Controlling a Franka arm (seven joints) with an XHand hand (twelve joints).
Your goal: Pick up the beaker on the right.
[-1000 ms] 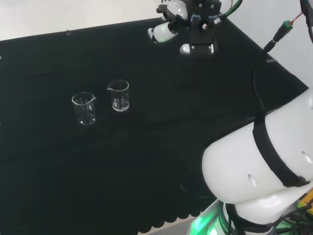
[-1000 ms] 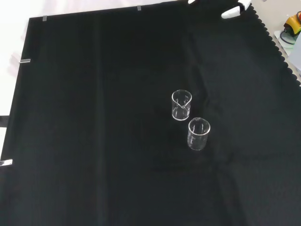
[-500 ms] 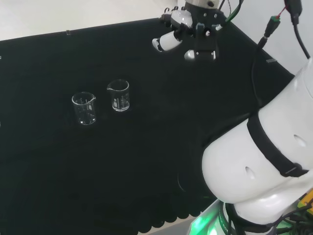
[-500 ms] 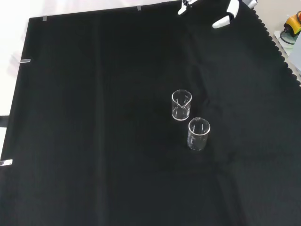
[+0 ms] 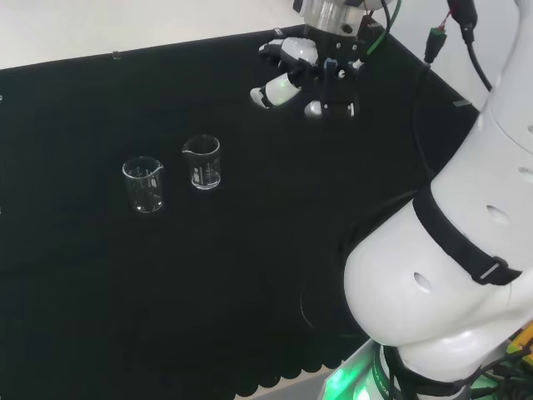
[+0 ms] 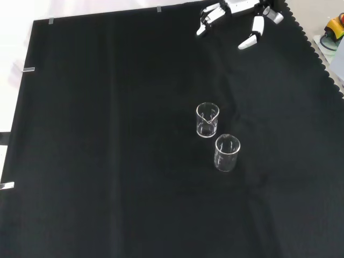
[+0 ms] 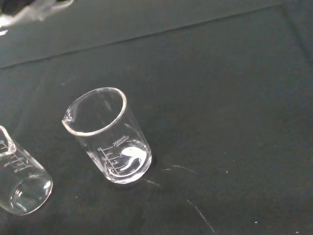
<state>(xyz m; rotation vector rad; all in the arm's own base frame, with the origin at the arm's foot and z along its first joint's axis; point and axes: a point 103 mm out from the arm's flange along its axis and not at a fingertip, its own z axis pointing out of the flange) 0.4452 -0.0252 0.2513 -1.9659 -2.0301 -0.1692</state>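
Near the middle of the black cloth (image 6: 107, 161), 2 clear beakers stand upright, just beside each other but apart. In the head view the right beaker (image 5: 202, 162) is the one the task names; the other beaker (image 5: 143, 184) is to its left. The hand (image 5: 293, 73) hangs over the cloth's far right corner in that view, well apart from both, fingers relaxed and spread, holding nothing. The task looks barely begun: approach, grasp and lift all remain.
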